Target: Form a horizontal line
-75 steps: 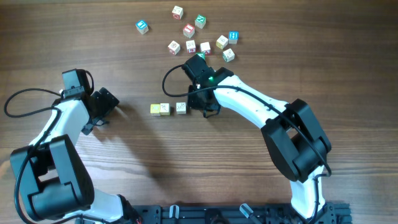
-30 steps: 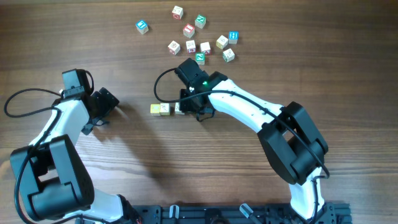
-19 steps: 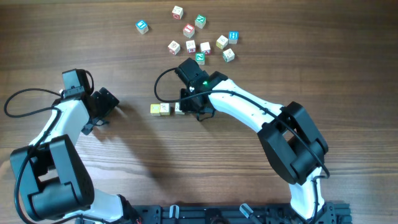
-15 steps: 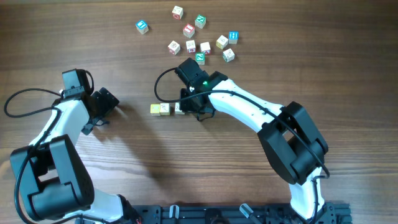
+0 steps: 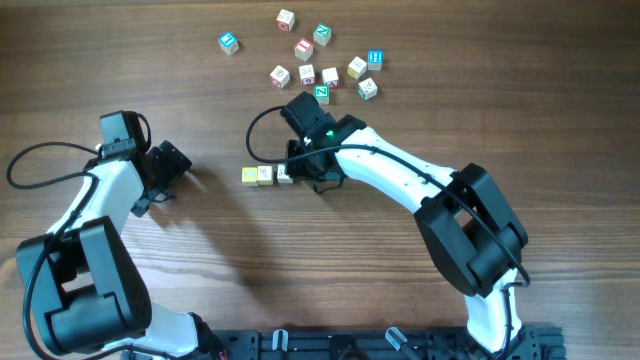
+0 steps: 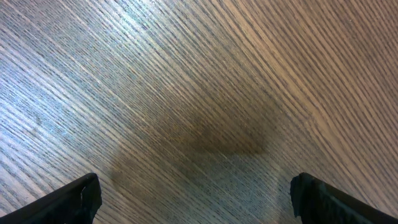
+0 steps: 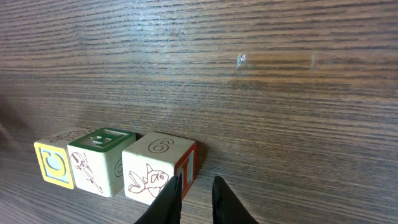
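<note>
A row of three tiny letter cubes lies mid-table: a yellowish cube (image 5: 249,175), a cream cube (image 5: 264,174) and a third cream cube (image 5: 284,173), the first two touching, the third a small gap away. In the right wrist view they are the yellow-faced cube (image 7: 55,163), a green-topped cube (image 7: 99,158) and a fish-picture cube with a red side (image 7: 158,168). My right gripper (image 7: 196,190) is slightly open, holds nothing, and its left fingertip rests against the fish cube's right side; it also shows in the overhead view (image 5: 303,170). My left gripper (image 6: 196,199) is open and empty over bare wood, far left (image 5: 165,172).
Several loose cubes lie at the back: two blue-faced ones (image 5: 229,42) (image 5: 376,60), a red-faced one (image 5: 304,48), green-faced ones (image 5: 322,34) (image 5: 321,93) and pale ones (image 5: 279,75). The right arm spans from the front right.
My right gripper has moved left and pushed the third cube left, narrowing the gap to the other two. The left arm has not moved.
</note>
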### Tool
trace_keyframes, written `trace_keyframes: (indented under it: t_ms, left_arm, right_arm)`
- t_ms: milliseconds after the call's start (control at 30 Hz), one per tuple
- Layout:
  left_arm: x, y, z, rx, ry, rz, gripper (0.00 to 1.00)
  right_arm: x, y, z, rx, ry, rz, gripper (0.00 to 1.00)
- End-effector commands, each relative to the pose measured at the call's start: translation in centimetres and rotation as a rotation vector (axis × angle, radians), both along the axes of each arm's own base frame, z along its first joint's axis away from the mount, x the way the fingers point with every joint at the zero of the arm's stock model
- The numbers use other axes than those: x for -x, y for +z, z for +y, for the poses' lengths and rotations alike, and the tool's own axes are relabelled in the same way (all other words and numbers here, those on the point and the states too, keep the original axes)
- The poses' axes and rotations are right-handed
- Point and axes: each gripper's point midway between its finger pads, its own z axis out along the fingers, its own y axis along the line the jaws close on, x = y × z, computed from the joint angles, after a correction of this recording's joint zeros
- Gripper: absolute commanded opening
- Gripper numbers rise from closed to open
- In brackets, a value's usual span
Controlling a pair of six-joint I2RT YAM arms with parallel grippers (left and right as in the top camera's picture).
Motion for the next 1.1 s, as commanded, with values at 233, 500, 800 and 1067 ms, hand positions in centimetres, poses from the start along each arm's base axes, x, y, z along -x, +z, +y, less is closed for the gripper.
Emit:
trace_keyframes:
  t_ms: [233,500,800,1067]
  left_arm:
    - [0.2,-0.3,0.2,-0.005,0.006,0.011,1.00]
    - [0.2,-0.3,0.2,-0.005,0.006,0.011,1.00]
    - [0.2,-0.3,0.2,-0.006,0.006,0.010,1.00]
    - [0.2,-0.3,0.2,-0.006,0.006,0.010,1.00]
  right_arm:
    - [0.3,0.5,0.6,-0.042,-0.004,0.018,0.19]
    - [-0.3,0.0,-1.1,0.059,0.008,-0.036,0.19]
    - [-0.2,-0.6,-1.1,0.066,0.009,-0.027,0.18]
    - [0.1,-2.5,-1.4,0.094,0.011,0.005,0.18]
